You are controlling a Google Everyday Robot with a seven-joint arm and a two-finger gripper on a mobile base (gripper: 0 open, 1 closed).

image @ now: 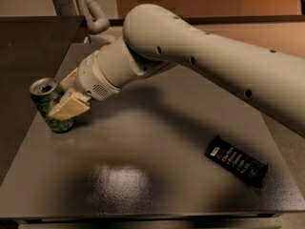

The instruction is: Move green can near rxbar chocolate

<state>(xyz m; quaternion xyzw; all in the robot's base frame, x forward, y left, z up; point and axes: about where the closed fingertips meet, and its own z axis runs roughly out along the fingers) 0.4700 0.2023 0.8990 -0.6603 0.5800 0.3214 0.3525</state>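
Can (pixel 46 102), dark green with an open silver top, tilts near the counter's (pixel 143 142) edge, clamped in the hand (pixel 60 99); bar (pixel 236 161) lies well apart.

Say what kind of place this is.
Likely a lab or test room: a plain grey table, the gripper at the can on its left, an rxbar on its right.

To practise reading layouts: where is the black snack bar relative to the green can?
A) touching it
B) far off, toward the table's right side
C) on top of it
B: the rxbar chocolate lies at the right of the table; the green can stands at the left edge, with the gripper at it.
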